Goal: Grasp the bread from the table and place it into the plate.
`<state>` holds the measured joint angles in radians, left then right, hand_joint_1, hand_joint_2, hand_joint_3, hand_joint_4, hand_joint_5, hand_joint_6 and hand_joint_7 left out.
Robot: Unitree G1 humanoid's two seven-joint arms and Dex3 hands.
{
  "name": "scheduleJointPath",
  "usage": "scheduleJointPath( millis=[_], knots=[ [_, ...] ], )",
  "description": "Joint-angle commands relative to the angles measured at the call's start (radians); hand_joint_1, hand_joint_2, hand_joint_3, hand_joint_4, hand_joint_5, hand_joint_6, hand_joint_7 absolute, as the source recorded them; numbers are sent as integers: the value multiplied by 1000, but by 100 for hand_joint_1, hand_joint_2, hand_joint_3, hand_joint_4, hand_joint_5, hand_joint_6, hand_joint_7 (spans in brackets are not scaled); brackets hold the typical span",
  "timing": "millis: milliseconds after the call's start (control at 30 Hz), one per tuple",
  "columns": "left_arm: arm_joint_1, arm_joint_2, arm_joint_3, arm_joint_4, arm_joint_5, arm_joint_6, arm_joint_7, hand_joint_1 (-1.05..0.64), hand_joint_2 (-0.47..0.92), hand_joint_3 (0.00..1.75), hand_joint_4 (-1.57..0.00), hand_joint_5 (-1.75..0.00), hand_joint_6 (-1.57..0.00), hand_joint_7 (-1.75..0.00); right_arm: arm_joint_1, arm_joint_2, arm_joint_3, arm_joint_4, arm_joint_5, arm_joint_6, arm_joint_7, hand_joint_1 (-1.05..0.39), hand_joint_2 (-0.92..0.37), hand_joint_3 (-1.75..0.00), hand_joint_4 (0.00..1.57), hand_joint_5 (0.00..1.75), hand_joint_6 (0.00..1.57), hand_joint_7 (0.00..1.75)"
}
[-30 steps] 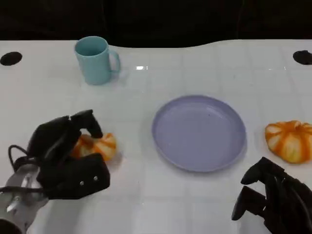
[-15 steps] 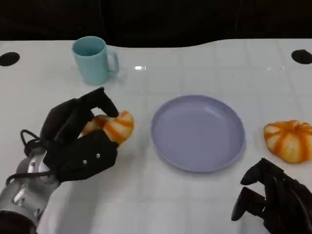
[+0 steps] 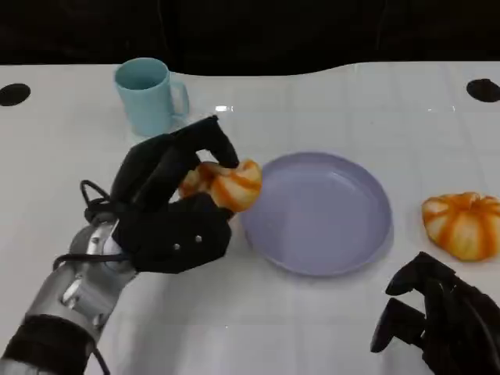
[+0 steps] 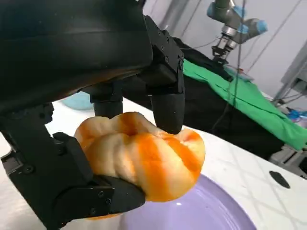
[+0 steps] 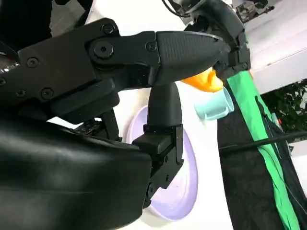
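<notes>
Left hand (image 3: 168,207) is gripping the bread (image 3: 223,183) off the table, fingers wrapping over the top and thumb cupping it from below, carrying it at the near-left rim of the plate (image 3: 367,234). The bun is looking light and soft, ridges giving under the fingers in the left wrist view, so a gentle wrap across its middle seems right; squeezing harder would likely dent it. Right hand (image 3: 437,324) is hovering still with fingers curled, holding nothing.

The left hand (image 3: 173,211) is raised, its fingers (image 4: 165,103) curled around the bread (image 3: 223,184). The right hand (image 3: 437,328) hovers still, fingers curled, holding nothing.
</notes>
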<state>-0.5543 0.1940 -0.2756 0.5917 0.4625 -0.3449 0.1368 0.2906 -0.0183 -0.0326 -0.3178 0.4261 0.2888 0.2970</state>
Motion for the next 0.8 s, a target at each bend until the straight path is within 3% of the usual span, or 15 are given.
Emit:
scheduleJointPath(
  millis=[33,500,800],
  knots=[
    [-74,-22,-25,50,25,-30,12,-8,35,145,-90,-175,-75,-175,12,-4,-4,-5,10,-1,-2,-52,-92,-41,63,175,44,164],
    [-202,-94,-119,231,135,-82,99,-12,35,142,-94,-175,-74,-175,19,-6,-5,-21,17,16,0,-50,-92,-41,62,175,44,164],
    [-283,-147,-177,331,189,-44,128,-12,43,123,-89,-175,-68,-175,18,-8,-9,-13,17,8,9,-51,-92,-41,63,175,43,164]
  ],
)
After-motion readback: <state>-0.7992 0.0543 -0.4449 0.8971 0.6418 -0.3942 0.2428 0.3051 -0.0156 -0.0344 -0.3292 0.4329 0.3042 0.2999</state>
